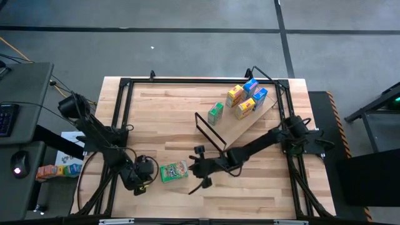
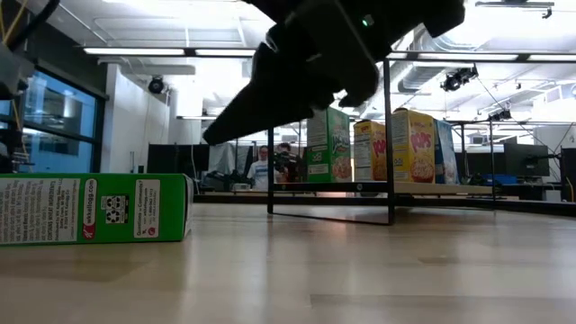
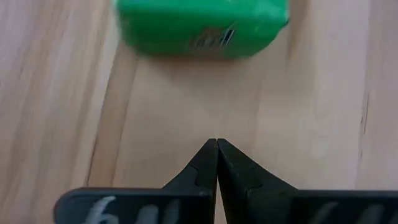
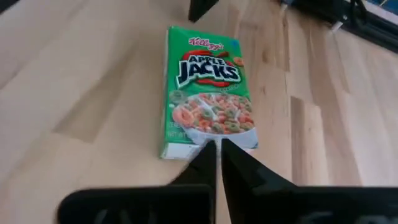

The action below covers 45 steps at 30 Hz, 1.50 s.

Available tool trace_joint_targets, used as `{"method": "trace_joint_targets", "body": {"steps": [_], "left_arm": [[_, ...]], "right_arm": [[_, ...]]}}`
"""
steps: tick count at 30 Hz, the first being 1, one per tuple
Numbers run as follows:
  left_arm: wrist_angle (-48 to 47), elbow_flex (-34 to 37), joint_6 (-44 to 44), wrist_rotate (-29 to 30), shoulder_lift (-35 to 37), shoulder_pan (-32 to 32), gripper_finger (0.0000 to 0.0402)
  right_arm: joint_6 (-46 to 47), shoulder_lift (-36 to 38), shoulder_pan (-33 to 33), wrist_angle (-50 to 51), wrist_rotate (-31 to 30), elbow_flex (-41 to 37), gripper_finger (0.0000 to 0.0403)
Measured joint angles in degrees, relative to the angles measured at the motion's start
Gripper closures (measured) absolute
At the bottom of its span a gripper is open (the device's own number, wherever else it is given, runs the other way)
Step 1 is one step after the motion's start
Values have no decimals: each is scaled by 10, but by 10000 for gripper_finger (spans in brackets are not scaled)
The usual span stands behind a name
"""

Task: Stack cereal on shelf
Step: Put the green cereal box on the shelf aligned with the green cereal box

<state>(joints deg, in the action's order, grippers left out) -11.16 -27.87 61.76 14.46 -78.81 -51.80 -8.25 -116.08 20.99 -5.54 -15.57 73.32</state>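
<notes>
One green cereal box lies flat on the tabletop near the front, face up in the right wrist view. My left gripper is shut just to its left, with bare wood between tips and box. My right gripper is shut at the box's right end; in the low view it hovers to the right of the box, higher than its top. The shelf lies slanted at the back right, its black frame toward the table's middle. Several cereal boxes stand on it.
A black metal frame runs around the tabletop's edges. Left of the table stands a desk with a mouse and more small coloured boxes. Bare wood lies between the green box and the shelf. People show far behind.
</notes>
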Motion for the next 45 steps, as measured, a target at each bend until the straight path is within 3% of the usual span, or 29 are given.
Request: {"method": "trace_joint_targets", "body": {"steps": [7,14,20,31,40,45], "left_arm": [[26,9,-45,32,-4,30,401],[45,9,-83,26,-23,63,402],[69,8,-130,23,-33,83,402],[54,-42,-239,25,17,84,401],[49,-89,-394,109,43,92,401],[43,-90,-445,122,41,127,402]], "right_arm": [[7,-25,-8,-81,53,0,403],[16,-66,-17,-120,51,0,403],[35,-66,-22,-112,44,0,403],[50,-64,-24,-84,37,1,403],[63,-66,-34,-72,43,1,403],[63,-66,-34,-79,51,0,403]]}}
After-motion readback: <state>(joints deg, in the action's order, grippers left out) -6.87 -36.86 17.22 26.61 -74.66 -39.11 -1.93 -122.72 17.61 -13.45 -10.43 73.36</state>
